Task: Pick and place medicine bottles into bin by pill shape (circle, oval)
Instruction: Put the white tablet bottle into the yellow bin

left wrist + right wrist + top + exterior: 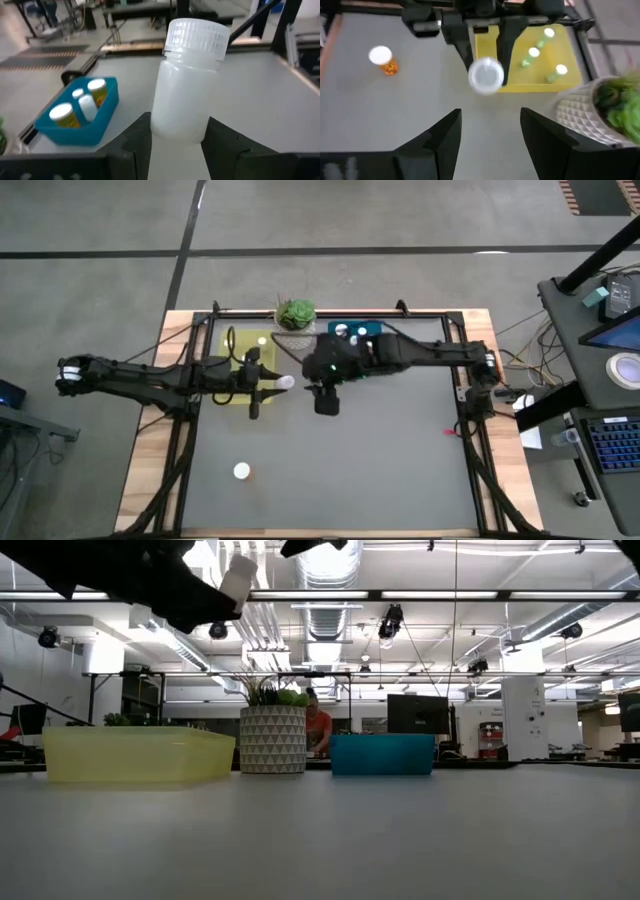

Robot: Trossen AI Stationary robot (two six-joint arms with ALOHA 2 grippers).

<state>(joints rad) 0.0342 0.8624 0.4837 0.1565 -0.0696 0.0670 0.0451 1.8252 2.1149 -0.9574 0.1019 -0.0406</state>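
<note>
The grey tabletop (380, 460) carried two arms reaching in from 9 and 3 o'clock, meeting just above its centre. At 12 o'clock along the far edge stood a green plant in a patterned white pot (295, 315), with a yellow bin (228, 340) at about 11 o'clock beside it and a blue bin (370, 328) just past 12 on the other side.

The left claw (268, 385) was raised off the tabletop, at the near right corner of the yellow bin, its fingers pinching a white bottle (186, 80) around the lower body, ribbed cap pointing toward the right arm. The right claw (327, 402) hung close in front of that bottle, fingers spread with nothing between them.

The blue bin held several small bottles (82, 105), at least two of them amber with white caps. The yellow bin held several more bottles (542, 52), pale and standing upright. One amber bottle with a white cap (241, 471) stood alone on the tabletop near 7 o'clock, well apart from both claws.
</note>
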